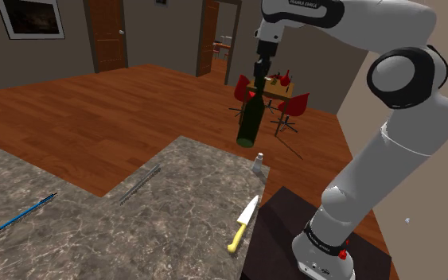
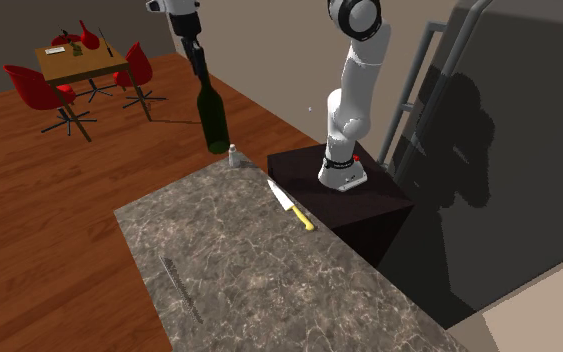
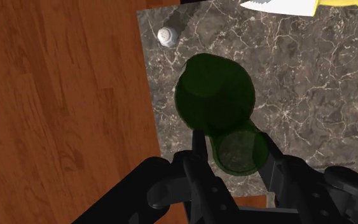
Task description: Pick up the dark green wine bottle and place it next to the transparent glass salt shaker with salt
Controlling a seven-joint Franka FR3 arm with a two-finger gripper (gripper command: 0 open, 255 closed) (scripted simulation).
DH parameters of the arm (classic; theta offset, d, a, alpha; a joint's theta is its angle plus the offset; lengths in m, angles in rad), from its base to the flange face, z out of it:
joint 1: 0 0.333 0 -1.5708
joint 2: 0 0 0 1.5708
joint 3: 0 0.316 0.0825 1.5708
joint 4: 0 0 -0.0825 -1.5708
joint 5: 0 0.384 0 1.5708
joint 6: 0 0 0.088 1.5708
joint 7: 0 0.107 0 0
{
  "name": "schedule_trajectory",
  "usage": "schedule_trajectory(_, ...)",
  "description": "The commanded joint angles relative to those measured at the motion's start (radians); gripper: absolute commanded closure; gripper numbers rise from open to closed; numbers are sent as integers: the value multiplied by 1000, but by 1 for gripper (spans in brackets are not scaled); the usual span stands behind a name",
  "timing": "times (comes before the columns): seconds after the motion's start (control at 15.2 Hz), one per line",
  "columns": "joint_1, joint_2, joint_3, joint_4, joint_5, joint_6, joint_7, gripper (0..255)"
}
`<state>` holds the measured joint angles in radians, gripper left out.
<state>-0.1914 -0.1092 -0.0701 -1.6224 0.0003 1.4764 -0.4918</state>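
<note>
The claw (image 1: 259,71) is clenched on the neck of the dark green bottle (image 1: 251,119). The bottle hangs in the air, neck up, over the edge of the grey stone counter (image 1: 95,239). In the wrist view the two black fingers (image 3: 199,153) press the neck from both sides. The glass is too dark to tell what is in the bottle. The little salt shaker (image 1: 258,163) stands near the counter's corner, lower than the bottle and a bit apart from it. It looks white inside. A knife (image 1: 243,224) with a yellow handle lies close by. The small writing on the white arm (image 1: 389,159) cannot be read.
</note>
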Motion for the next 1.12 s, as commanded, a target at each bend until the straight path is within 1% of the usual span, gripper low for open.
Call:
schedule_trajectory(0.0,-14,12,-18,2,-2,11,-34,255)
schedule_trajectory(1.06,-15,-28,-18,-260,-6,233,-33,255)
